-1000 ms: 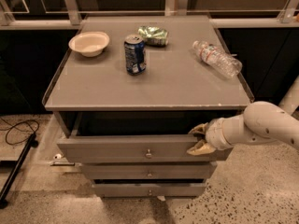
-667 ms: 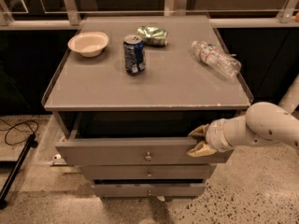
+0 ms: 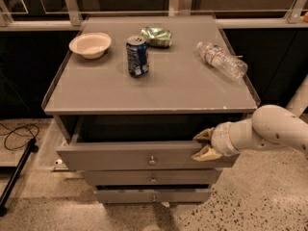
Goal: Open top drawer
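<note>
The top drawer of the grey cabinet stands partly pulled out, with a dark gap under the cabinet top. Its small round metal knob is at the centre of the front. My gripper is at the right end of the drawer front. One tan fingertip sits above the front's upper edge and the other on its face, and they are opening. My white arm reaches in from the right.
Two narrower drawers sit below. On the cabinet top are a white bowl, a blue can, a green crumpled bag and a plastic bottle. A black cable and stand lie on the floor at left.
The top drawer has slid out slightly toward the camera with my gripper still on its front edge. The things on top have not moved.
</note>
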`<state>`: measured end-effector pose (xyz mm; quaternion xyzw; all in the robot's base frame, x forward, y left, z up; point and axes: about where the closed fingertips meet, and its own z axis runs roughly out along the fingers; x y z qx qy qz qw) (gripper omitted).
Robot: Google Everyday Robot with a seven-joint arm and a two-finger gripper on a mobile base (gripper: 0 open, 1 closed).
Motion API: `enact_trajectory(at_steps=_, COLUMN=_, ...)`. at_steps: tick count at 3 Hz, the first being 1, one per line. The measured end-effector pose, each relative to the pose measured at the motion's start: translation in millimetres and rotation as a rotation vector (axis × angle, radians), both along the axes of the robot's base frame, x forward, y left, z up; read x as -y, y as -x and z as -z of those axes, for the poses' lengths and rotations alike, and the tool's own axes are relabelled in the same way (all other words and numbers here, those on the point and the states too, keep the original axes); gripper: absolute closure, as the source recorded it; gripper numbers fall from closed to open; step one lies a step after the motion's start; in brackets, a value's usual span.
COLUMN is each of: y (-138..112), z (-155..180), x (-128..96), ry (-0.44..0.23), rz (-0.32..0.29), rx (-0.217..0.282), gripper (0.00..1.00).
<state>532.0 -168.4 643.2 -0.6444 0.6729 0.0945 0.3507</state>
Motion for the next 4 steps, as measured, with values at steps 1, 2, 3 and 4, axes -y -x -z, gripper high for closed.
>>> enact_trajectory(at_steps=1, y=6.1, z=2.6, x=-1.1, ry=-0.021, rz=-0.032, rx=-0.016, gripper=0.34)
enact_trajectory(at_steps=2, y=6.8, z=2.2, x=-0.1, ry=-0.022, rz=-0.033, rx=-0.016, gripper=0.38)
enact_trajectory(at_steps=3, y=41.3, z=7.1, x=16.8, ry=-0.033, rz=-0.024, rx=-0.029, gripper=0.62)
enact_trajectory(at_steps=4, y=40.9, z=1.5, x=15.8, ry=-0.033, rz=-0.025, rx=-0.029, gripper=0.85)
